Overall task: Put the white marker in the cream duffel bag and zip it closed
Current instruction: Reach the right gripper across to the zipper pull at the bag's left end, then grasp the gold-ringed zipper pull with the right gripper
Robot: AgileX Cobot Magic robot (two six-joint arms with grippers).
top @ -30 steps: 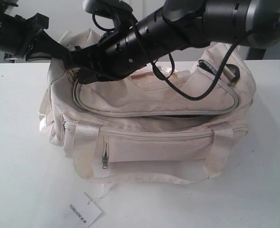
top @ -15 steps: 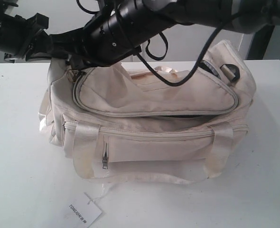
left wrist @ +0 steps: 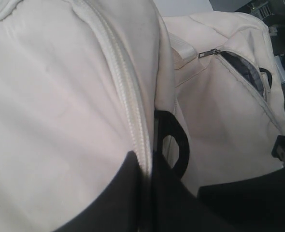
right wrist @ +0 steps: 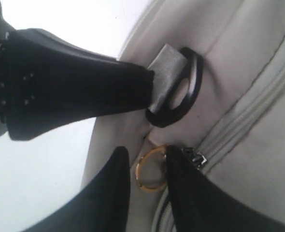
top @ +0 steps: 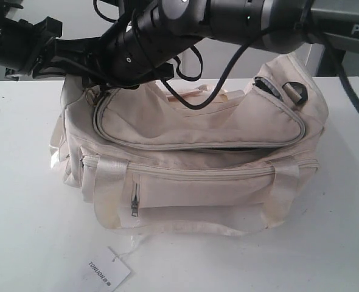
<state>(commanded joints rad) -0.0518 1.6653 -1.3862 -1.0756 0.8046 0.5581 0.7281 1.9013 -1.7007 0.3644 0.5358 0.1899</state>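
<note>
- The white paper tag [top: 108, 269] is lying nearest on the table [top: 21, 201], trailing on its string and playing no part in the work.
- The cream duffel bag [top: 198, 182] is sitting upright behind it, its front pocket facing the camera and its satin handle strap [top: 109, 182] drooping down the front, clear of the top zip.
- The white marker is showing in none of the views. It is probably lying inside the bag, but that cannot be confirmed.
- A dark slit [top: 240, 148] is showing under the front edge of the top flap. Whether that is unclosed zip or only a fold's shadow is unclear.
- At the bag's far left end, the right gripper [right wrist: 147, 157] is reaching across with its fingers parted. The gold key-ring pull [right wrist: 151, 170] is sitting loose between them, beside the zip slider [right wrist: 196, 158], and nothing is looking clamped. This suggests the zip run is about to start here.
- Just beyond, the left gripper [right wrist: 149, 92] is pinching the grey webbing tab [right wrist: 164, 72] that carries the black strap ring [right wrist: 181, 104]. It is probably bracing that end so the soft fabric does not bunch up or drag along with the slider.
</note>
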